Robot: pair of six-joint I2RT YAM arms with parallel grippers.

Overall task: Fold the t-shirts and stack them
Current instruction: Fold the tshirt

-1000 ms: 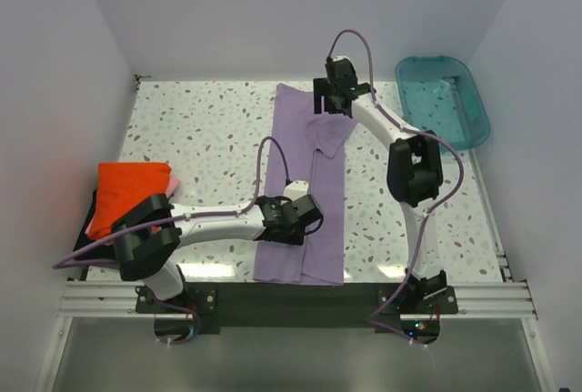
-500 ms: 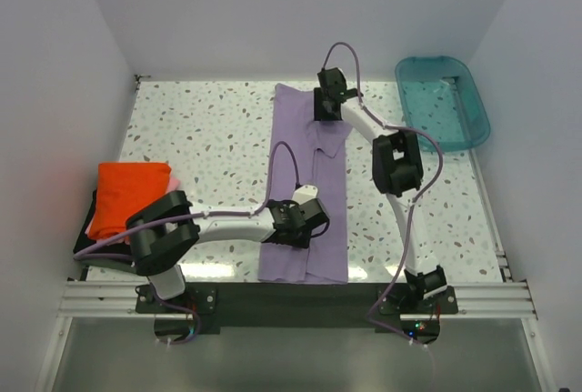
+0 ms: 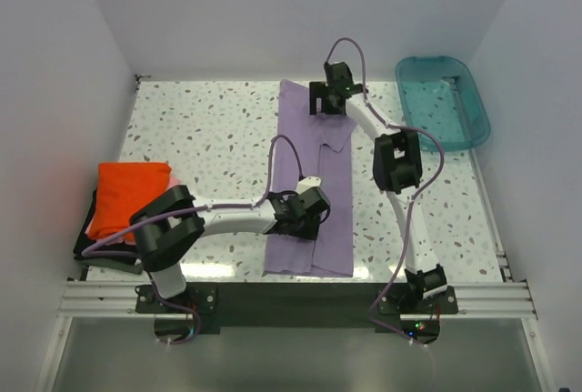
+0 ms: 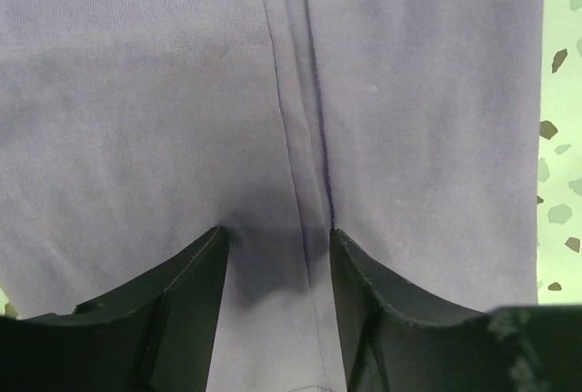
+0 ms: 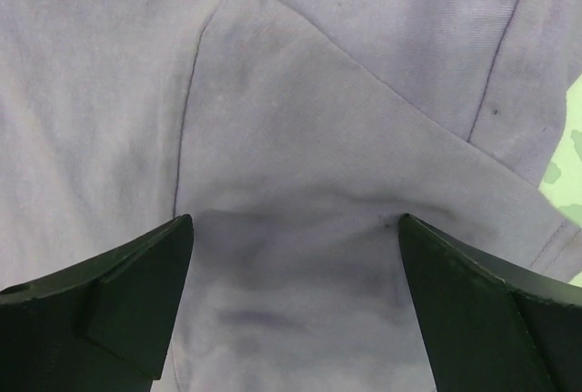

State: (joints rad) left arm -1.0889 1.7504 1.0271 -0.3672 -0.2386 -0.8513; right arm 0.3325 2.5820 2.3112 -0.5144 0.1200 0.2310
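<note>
Top view, step: the lavender-purple t-shirt (image 3: pixel 305 169) lies as a long narrow strip, sides already folded in; the crosswise fold looks to be next.
Top view, left pincer (image 3: pixel 305 212): low over the strip's near half, cloth on all sides of it.
Top view, right pincer (image 3: pixel 327 101): over the strip's far end, the collar edge just beyond it.
Top view, stack: orange-red t-shirt (image 3: pixel 132 194) on top, pink t-shirt (image 3: pixel 173 179) and dark t-shirt (image 3: pixel 86 236) peeking from under it, well to the left of the left pincer.
Top view, container: teal tub (image 3: pixel 473 124) to the right of the right pincer; no shirt shows inside.
Left wrist view, pincer (image 4: pixel 277 237): jaws apart, gripping nothing; a lengthwise fold edge runs straight ahead between them.
Right wrist view, pincer (image 5: pixel 296 221): jaws spread wide, nothing held; a folded-in sleeve flap lies ahead and to the right.
Next move, judgement: one end needs a firm pinch through all layers, then a carry over the other end.
</note>
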